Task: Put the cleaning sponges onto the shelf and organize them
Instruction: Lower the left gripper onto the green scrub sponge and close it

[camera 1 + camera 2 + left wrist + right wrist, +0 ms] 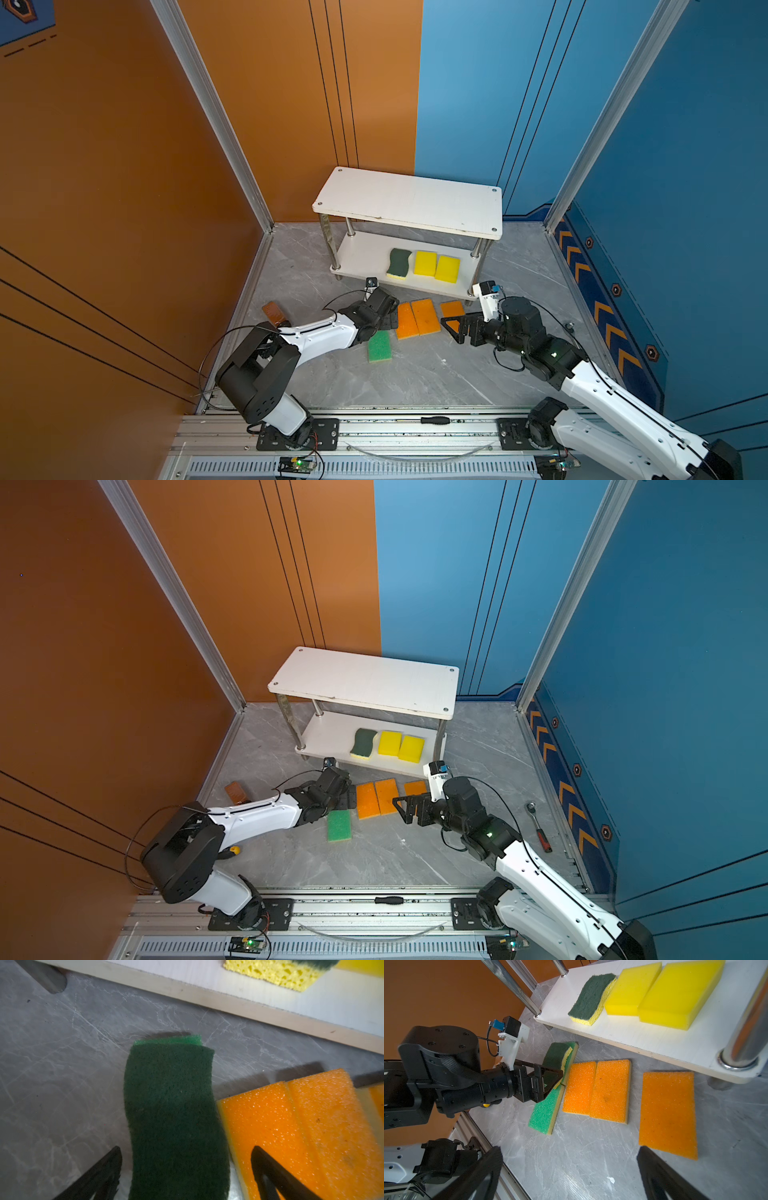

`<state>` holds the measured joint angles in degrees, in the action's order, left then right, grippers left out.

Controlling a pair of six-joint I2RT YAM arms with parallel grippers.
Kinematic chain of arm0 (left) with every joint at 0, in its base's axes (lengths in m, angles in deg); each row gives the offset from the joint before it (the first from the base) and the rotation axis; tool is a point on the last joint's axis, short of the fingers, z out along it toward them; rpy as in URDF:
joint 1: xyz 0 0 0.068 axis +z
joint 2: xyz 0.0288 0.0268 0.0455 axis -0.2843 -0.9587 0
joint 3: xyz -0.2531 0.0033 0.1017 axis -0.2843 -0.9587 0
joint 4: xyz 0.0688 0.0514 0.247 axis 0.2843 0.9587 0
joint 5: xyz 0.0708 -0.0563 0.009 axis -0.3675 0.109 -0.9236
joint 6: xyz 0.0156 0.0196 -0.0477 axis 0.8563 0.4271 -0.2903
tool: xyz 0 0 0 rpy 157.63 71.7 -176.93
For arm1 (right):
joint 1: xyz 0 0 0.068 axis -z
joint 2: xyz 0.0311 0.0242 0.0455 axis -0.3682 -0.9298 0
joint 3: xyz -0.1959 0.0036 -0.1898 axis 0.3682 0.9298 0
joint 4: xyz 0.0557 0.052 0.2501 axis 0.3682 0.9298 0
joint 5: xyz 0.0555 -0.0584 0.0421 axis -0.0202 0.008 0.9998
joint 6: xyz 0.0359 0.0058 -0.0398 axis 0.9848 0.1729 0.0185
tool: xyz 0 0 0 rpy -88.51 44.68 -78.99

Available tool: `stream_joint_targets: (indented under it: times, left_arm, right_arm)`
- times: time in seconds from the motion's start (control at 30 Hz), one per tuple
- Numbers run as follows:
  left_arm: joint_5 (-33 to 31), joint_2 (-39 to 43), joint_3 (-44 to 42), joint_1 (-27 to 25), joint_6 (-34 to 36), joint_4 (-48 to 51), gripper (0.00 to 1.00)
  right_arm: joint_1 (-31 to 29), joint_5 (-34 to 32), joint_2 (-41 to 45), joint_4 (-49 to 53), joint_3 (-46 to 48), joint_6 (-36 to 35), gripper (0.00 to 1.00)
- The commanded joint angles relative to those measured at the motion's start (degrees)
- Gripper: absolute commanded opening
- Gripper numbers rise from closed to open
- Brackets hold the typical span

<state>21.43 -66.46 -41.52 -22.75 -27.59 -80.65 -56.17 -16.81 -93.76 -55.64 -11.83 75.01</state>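
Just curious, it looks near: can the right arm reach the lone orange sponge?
Probably yes: the orange sponge lies flat, nothing on it, and the right arm hangs close by, jaws open.

Both top views hang high over the near rail edge of the grey marbled desk (415, 382), tilted steeply down toward its far corners. My left wrist camera sits very close above a dark-green wavy-edged sponge (172, 1115), facing the white two-tier metal-posted shelf (311, 1012). My right wrist camera looks low across the desk's middle, sharing that sponge and the shelf's lower board.
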Motion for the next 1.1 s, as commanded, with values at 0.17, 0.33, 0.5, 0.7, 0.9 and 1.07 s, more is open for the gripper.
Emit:
stream_joint_targets:
  times: [0.17,0.33,0.5,0.7,0.9,1.07]
  left_arm:
    - [-2.26,-1.93,0.43,0.51,0.38,-0.47,0.98]
    - [-3.21,-1.91,0.10,0.50,0.30,-0.66,0.98]
    - [-3.67,-1.68,0.12,0.51,0.24,-0.83,0.99]
    - [-3.60,-2.22,0.45,0.51,0.72,-1.18,0.90]
    - [-3.51,-2.91,0.95,0.51,0.59,-1.19,0.81]
    - [-3.41,-3.08,1.19,0.44,0.48,-1.19,0.76]
  right_arm:
    - [-0.40,-1.45,1.12,0.24,0.17,0.41,1.00]
    - [-0.47,-1.56,1.30,0.27,0.37,0.33,1.00]
    - [-0.44,-1.52,1.04,0.06,0.26,0.33,1.00]
    - [-0.46,-1.42,1.03,0.01,0.20,0.33,1.00]
    - [-0.41,-1.45,1.12,0.34,0.06,0.13,1.00]
    - [-0.42,-1.37,1.12,0.36,0.00,0.15,1.00]
